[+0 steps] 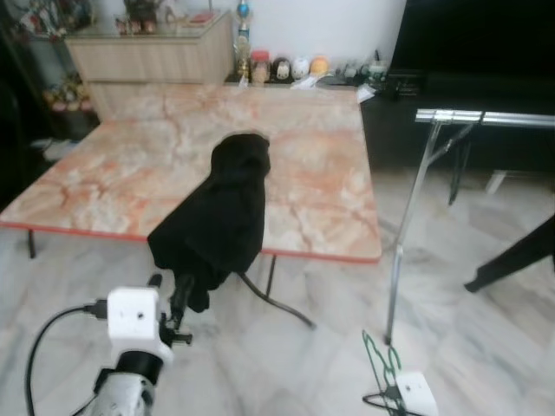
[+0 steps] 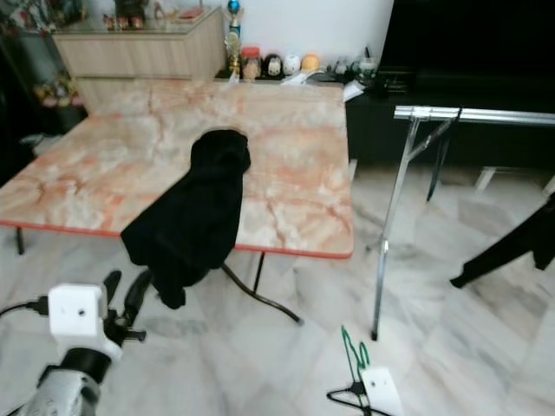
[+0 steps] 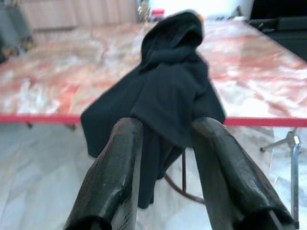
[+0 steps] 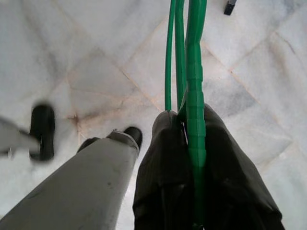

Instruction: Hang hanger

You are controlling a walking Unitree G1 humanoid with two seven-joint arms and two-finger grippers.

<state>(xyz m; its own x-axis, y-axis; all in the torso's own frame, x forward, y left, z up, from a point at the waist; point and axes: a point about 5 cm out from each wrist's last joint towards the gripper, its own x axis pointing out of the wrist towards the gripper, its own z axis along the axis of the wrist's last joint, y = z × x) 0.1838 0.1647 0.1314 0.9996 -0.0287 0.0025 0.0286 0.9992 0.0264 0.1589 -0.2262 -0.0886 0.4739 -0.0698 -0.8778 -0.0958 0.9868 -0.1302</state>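
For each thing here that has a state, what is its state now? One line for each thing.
Green hanger: gripped in the right claw, not yet hung.
Left claw: open, pointing at the black garment.
Black garment: draped over the table edge, partly hanging down.
Metal rack: standing, a black hanger on the rail.

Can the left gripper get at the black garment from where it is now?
Probably yes. The left gripper is open and aimed at the black garment, which hangs over the table edge just ahead, with nothing between them.
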